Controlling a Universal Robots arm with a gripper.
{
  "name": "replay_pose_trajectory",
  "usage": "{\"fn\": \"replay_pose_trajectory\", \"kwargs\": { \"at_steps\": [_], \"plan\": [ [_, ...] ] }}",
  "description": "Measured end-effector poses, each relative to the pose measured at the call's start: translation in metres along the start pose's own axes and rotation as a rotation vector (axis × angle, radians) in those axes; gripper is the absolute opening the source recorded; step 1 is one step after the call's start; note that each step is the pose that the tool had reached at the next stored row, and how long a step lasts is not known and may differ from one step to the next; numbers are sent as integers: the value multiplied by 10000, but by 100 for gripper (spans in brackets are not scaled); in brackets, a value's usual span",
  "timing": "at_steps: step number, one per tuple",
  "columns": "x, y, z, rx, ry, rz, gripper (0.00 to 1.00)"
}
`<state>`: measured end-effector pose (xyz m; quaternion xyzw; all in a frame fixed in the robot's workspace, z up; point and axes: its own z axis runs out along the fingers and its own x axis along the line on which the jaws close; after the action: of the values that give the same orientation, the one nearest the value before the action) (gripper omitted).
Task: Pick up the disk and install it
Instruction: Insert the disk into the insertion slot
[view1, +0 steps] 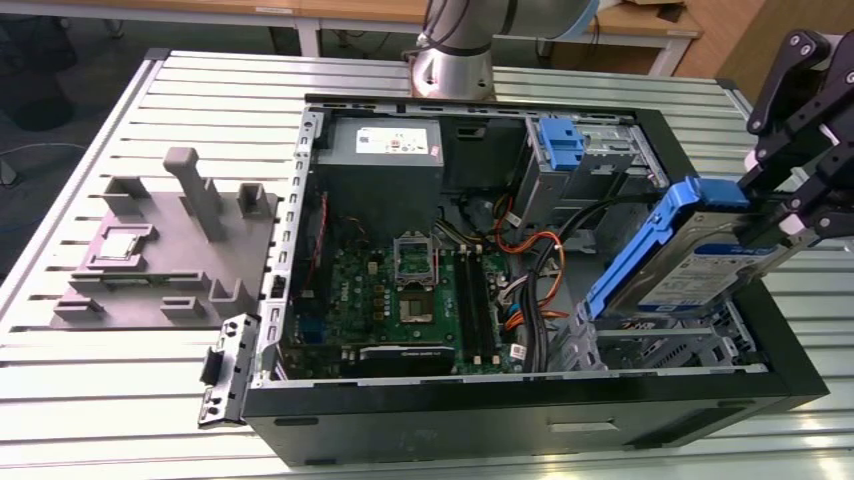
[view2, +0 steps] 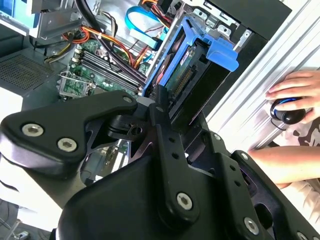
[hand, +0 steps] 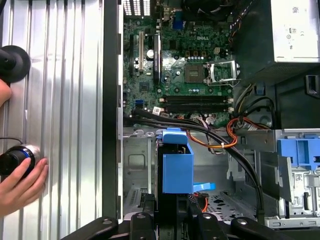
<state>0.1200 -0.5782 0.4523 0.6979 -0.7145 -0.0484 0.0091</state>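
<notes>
Plainly, the claw (view1: 771, 215) is pinching the disk (view1: 694, 265) by its upper end. It holds the disk tilted over the metal bay (view1: 667, 345) at the exterior view's right, near corner of the open computer case (view1: 534, 420). The disk's lower end sits down by the bay and its higher end reaches out past the case wall. Whether it already touches the bay I cannot tell.

The step in hand looks like seating the disk. Done well, I judge, that means squaring its blue frame with the bay's side walls before any push. The grip should stay firm so the slanted disk cannot slide. The disk should also stay off the cables (view1: 541, 265) that run just beside the bay, since a snag there could twist it.

By count:
- one disk and one claw
- one case
- one grey power box (view1: 387, 145) at the far side
- one bare blue bracket (view1: 561, 140) at the far right
- one grey moulded tray (view1: 160, 240) on the table (view1: 94, 390), left of the case
- one person's hand (hand: 20, 187) resting on the table in the first wrist view
</notes>
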Motion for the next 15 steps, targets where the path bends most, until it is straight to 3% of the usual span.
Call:
{"fn": "replay_pose_trajectory", "kwargs": {
  "at_steps": [15],
  "plan": [
    [2, -20, 22, -18, 29, -318, 35]
  ]
}}
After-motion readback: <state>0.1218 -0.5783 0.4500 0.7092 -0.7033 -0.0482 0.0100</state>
